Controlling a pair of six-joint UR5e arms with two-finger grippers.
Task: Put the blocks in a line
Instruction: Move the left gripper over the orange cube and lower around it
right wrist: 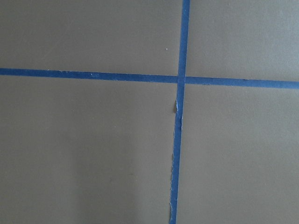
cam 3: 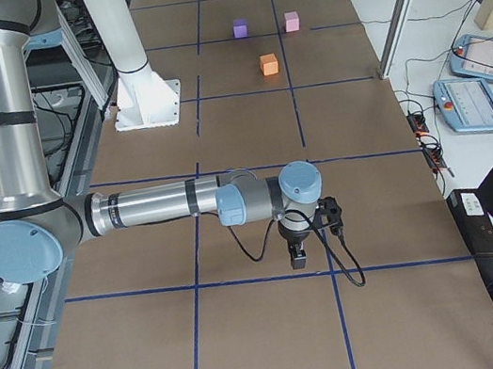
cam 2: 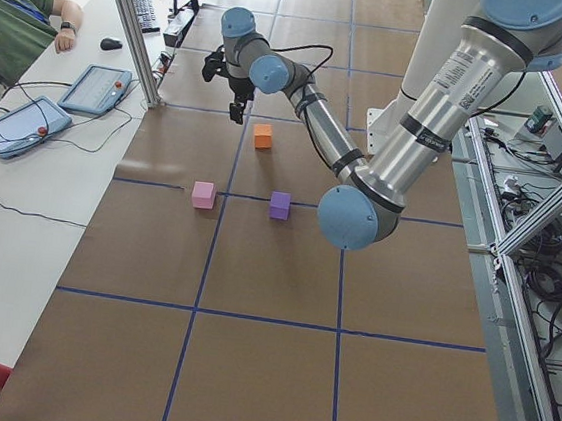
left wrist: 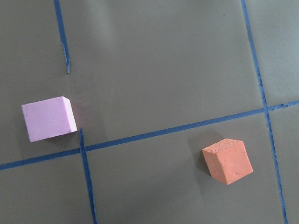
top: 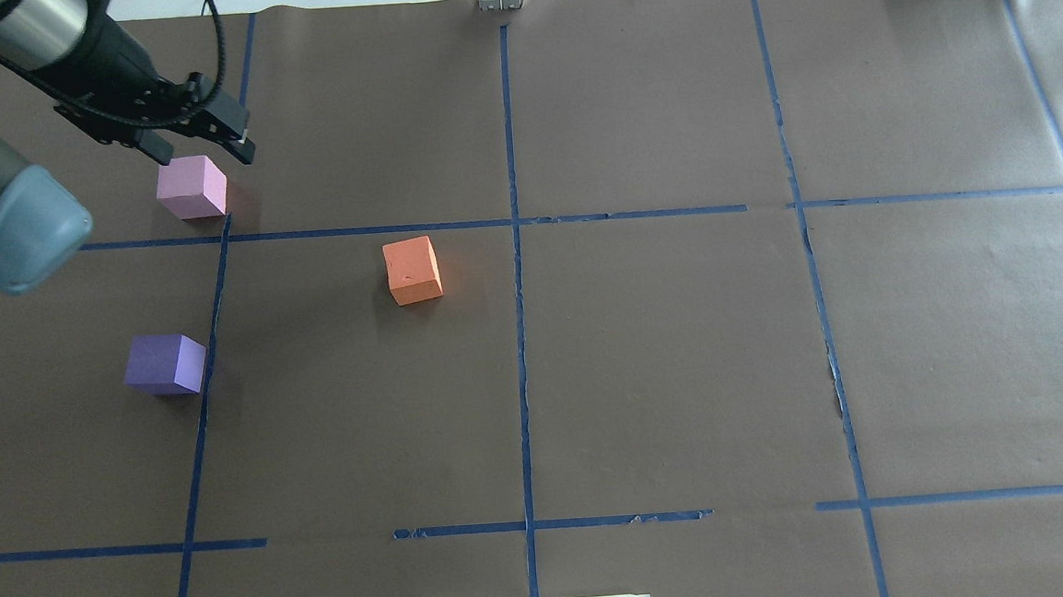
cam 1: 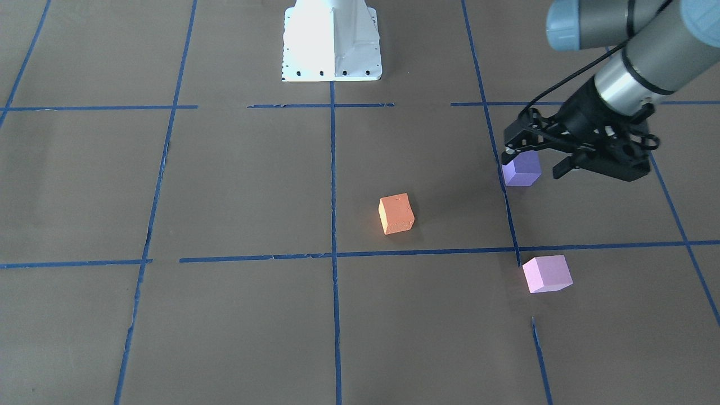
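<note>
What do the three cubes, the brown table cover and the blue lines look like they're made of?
Orange block, purple block and pink block: likely foam with a matte finish. None shows any gloss, and the orange one has a grainy face and small dents. Table cover: probably brown paper, matte and flat. Blue lines: seemingly adhesive tape, with ragged, torn edges and gaps.

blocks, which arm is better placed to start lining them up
Left. The pink block, orange block and purple block all lie on the robot's left half, and the left hand hangs open over that half. The right hand is far off, its camera showing only taped paper.
</note>
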